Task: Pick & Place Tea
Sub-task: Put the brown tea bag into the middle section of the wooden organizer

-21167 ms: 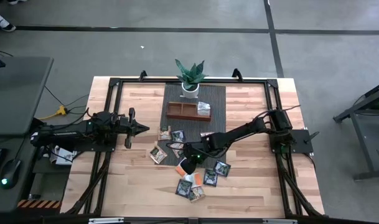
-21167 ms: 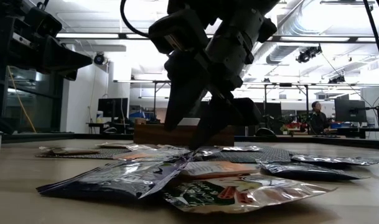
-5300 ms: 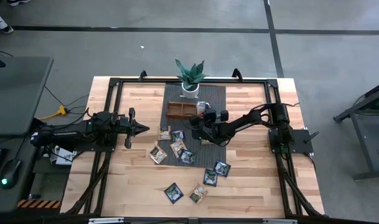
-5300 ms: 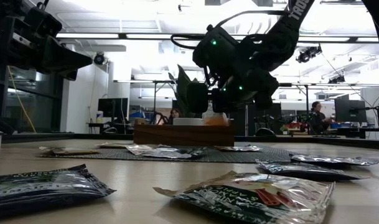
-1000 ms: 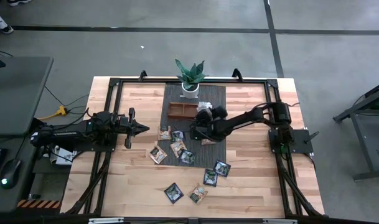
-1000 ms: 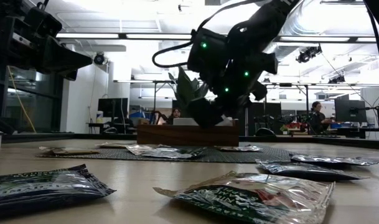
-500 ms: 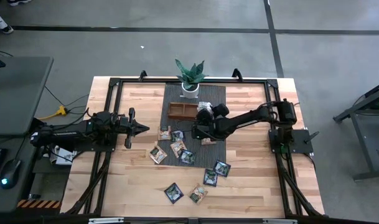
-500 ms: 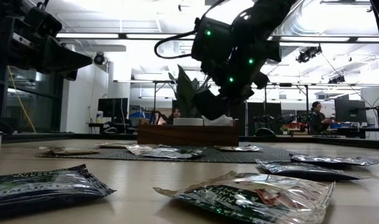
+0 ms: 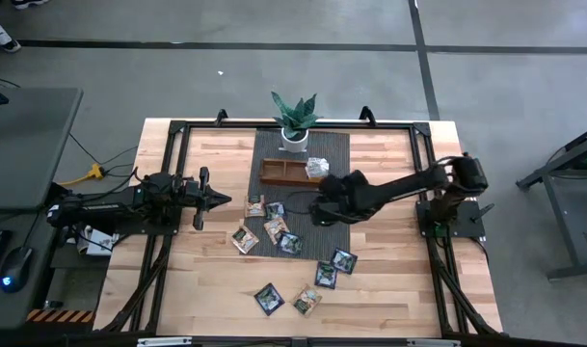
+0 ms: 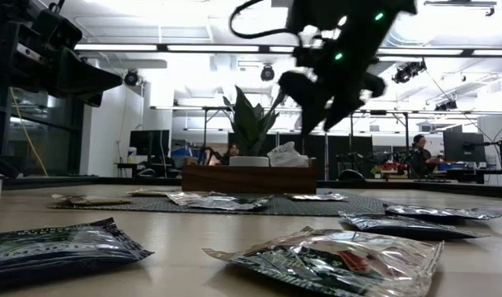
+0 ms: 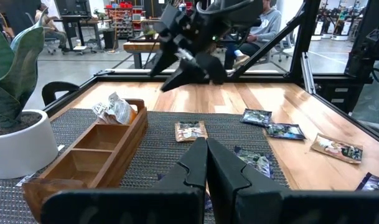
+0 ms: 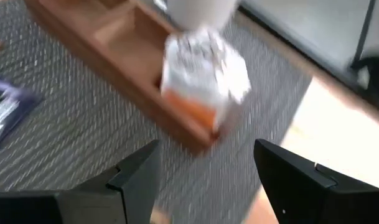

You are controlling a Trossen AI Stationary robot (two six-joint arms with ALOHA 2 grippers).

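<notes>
While the left hand waits shut at the tabletop's left, the right hand, open and empty, hangs nearest the wooden tray's right end

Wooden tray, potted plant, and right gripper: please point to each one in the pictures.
Wooden tray (image 9: 279,172), high view, on an empty compartment.
Potted plant (image 9: 294,118), high view, on its leaves.
Right gripper (image 12: 205,171), right wrist view, between its open fingers.
</notes>
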